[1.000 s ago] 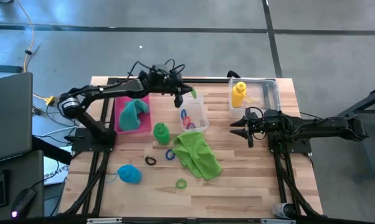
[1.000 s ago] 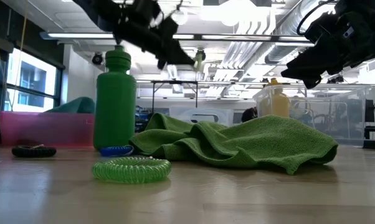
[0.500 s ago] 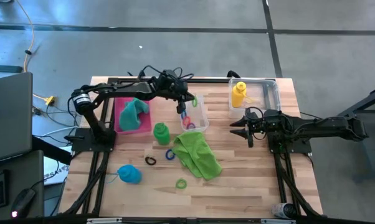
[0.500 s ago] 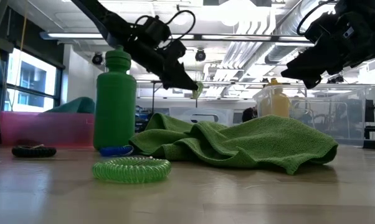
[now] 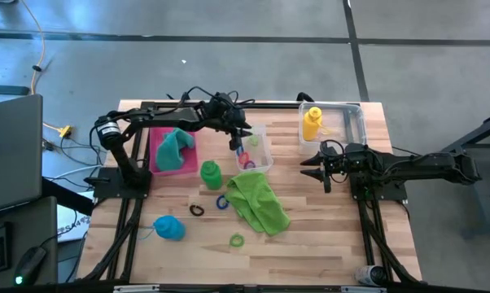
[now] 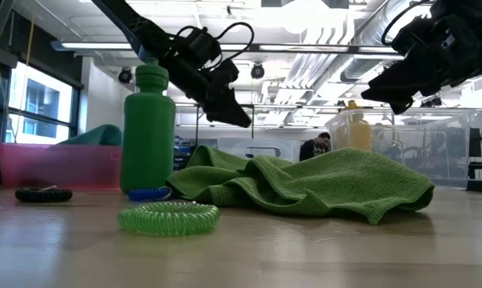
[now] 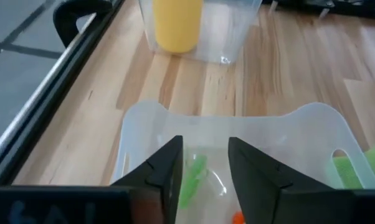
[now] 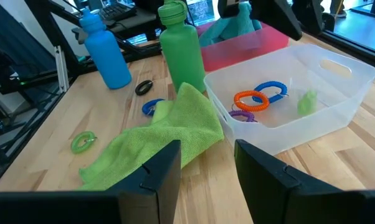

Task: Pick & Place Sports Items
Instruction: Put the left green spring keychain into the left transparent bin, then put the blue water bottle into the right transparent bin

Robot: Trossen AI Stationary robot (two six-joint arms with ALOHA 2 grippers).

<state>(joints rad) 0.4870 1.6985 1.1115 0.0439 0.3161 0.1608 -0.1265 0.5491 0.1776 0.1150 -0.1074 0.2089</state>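
Observation:
My left gripper (image 5: pixel 235 140) hangs open and empty over the small clear box (image 5: pixel 266 155); its wrist view shows the fingers (image 7: pixel 203 146) apart above a light green ring (image 7: pixel 192 177) lying in the box. Orange, blue and purple rings (image 8: pixel 253 99) lie there too. My right gripper (image 5: pixel 304 168) waits open and empty right of the box. The green bottle (image 5: pixel 210 172) stands upright, the blue bottle (image 5: pixel 169 228) stands on the table. The yellow bottle (image 5: pixel 312 124) stands in a larger clear box. The teal towel (image 5: pixel 173 149) lies on the pink tray, the lime towel (image 5: pixel 257 202) on the table.
A black ring (image 5: pixel 196 210), a blue ring (image 5: pixel 222 202) and a green ring (image 5: pixel 237 240) lie on the wood near the lime towel. The pink tray (image 5: pixel 157 134) is at the far left, the larger clear box (image 5: pixel 351 122) at the far right.
My left gripper has carried a light green ring down, over the small clear box. It has let the ring go, and the ring now lies in the box.

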